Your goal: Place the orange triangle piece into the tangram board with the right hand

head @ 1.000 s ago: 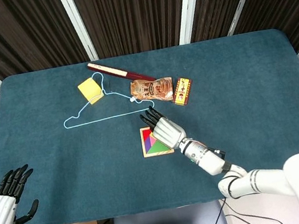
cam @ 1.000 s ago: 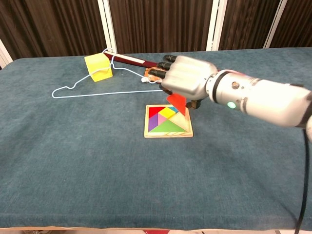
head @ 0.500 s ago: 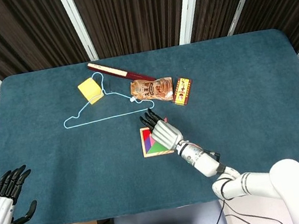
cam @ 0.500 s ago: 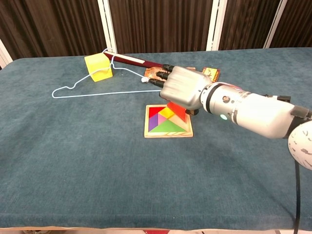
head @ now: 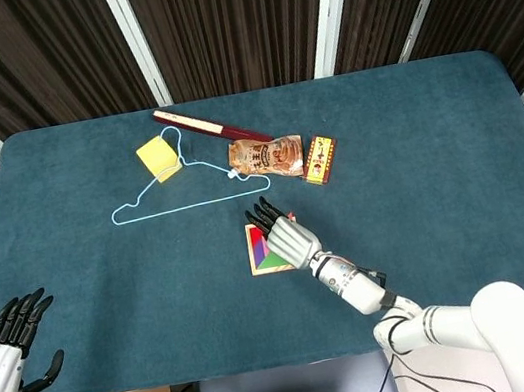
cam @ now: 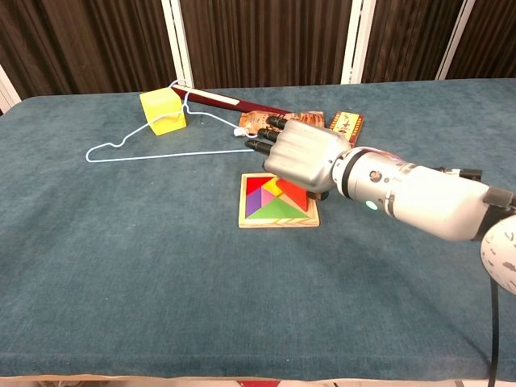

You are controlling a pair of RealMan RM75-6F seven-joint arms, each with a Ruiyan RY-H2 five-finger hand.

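While the right hand (cam: 302,155) covers it, colored pieces fill the tangram board (cam: 278,218).

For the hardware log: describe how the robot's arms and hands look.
The right hand has a silver-grey metallic back and black fingers. Its forearm is glossy silver-white, with a small green light and a black cable trailing at the far right. The left hand matches: pale silver back, black fingers.

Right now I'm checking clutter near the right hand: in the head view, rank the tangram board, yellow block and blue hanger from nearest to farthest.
1. Tangram board, under the right hand.
2. Blue hanger, up-left.
3. Yellow block, beyond the hanger.
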